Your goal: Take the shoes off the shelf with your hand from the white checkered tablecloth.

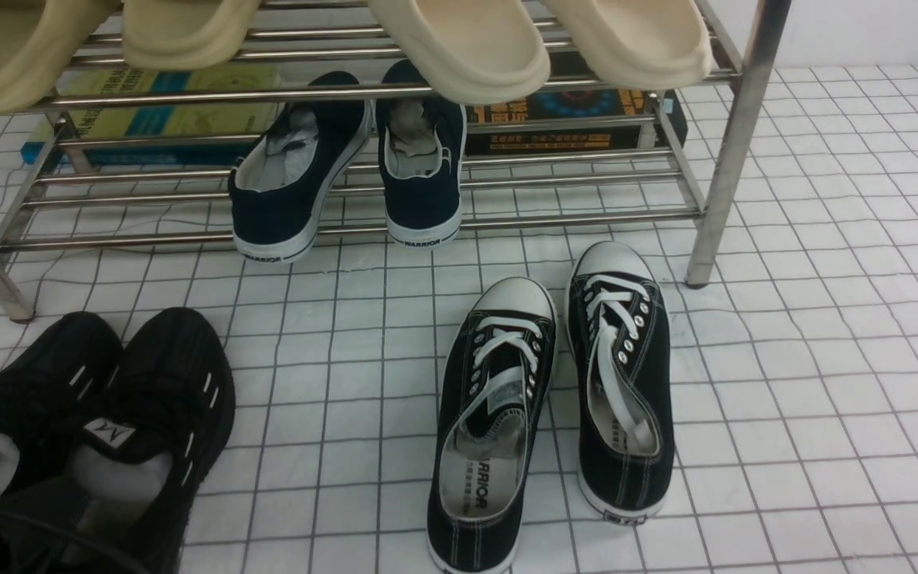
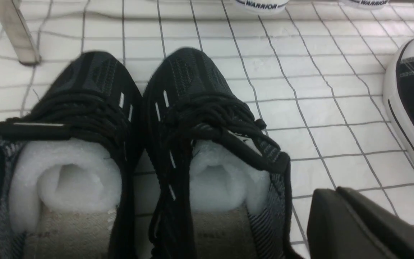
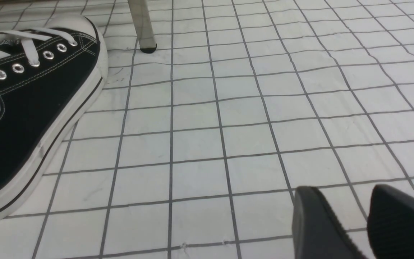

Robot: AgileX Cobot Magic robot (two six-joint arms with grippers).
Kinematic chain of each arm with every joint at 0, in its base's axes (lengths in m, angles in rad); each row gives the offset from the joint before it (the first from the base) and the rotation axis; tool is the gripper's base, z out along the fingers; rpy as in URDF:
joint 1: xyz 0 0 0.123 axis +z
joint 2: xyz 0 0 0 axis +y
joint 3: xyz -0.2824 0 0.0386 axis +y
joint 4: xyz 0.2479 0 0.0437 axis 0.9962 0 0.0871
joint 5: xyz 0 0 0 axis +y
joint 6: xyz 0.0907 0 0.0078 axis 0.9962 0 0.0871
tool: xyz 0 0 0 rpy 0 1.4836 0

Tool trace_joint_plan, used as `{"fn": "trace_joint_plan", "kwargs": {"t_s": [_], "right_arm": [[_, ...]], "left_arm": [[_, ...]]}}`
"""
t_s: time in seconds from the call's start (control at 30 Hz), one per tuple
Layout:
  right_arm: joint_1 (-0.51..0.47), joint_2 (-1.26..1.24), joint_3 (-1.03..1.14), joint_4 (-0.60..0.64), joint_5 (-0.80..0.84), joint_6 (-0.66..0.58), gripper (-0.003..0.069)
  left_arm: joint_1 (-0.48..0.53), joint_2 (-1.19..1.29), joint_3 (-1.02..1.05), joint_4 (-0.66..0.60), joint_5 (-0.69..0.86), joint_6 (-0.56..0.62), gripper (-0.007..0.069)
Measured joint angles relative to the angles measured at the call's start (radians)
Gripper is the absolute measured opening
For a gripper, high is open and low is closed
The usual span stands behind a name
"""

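Checkered tablecloth (image 1: 825,319) under black shoes (image 1: 92,414)

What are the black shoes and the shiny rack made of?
The black sneakers look like matte knit fabric: a woven texture shows on the toes. The shoe rack looks like polished metal, likely steel: its tubes reflect light.

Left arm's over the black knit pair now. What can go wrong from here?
1. The left end effector is shut beside the black knit sneakers, holding nothing; moving away now would leave them on the checkered tablecloth.
2. The two sneakers sit pressed side by side with loose laces; gripping one may drag or tip the other.
3. The shelf leg stands close beyond the toes; a push forward could bump a shoe into it.
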Motion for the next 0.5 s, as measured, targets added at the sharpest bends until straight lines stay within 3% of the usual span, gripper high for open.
{"fn": "trace_joint_plan", "kwargs": {"t_s": [0.17,0.33,0.5], "right_arm": [[0.000,0.000,0.000,0.000,0.000,0.000,0.0239],[0.000,0.000,0.000,0.000,0.000,0.000,0.0239],[0.000,0.000,0.000,0.000,0.000,0.000,0.0239]], "left_arm": [[0.054,-0.139,0.091,0.035,-0.056,0.000,0.0024],[0.207,-0.293,0.189,0.044,-0.065,0.000,0.0034],[0.252,-0.347,0.224,0.046,-0.050,0.000,0.0038]]}}
